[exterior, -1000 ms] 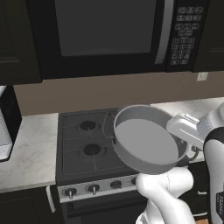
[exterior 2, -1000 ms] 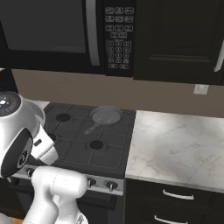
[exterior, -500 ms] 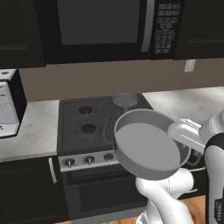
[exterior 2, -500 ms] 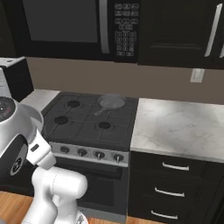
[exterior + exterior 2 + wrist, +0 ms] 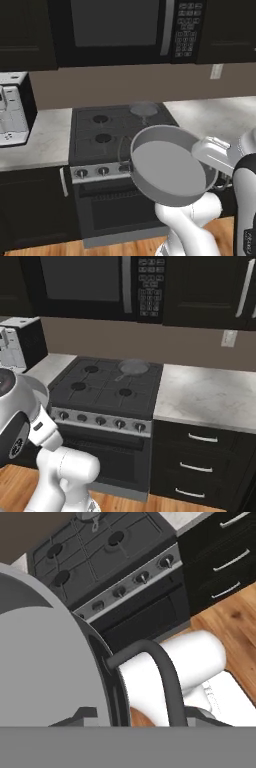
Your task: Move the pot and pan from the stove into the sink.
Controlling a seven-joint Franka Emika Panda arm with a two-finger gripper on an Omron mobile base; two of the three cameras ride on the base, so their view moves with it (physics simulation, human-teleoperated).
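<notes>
The pot (image 5: 167, 167) hangs in the air in front of the stove (image 5: 95, 137), tipped so its grey inside faces the left base camera. My gripper (image 5: 204, 159) is shut on the pot's right rim. In the hand view the pot (image 5: 45, 662) bulks close on the left, its dark loop handle (image 5: 165, 672) curving beside it. The small pan (image 5: 143, 109) sits on the back right burner, also seen as the pan (image 5: 132, 367) on the stove (image 5: 100, 393) from the right, and at the top of the hand view as the pan (image 5: 90, 516). The sink is out of view.
A microwave (image 5: 115, 25) hangs above the stove. A white appliance (image 5: 12, 117) stands on the left counter. A marble counter (image 5: 210, 393) over dark drawers (image 5: 200, 461) runs to the right. Wooden floor (image 5: 225, 622) lies below the oven door.
The whole picture has shifted: the base has backed away from the stove, which now looks smaller and farther. The pot stays in the gripper, tilted as before. The pan has not moved.
</notes>
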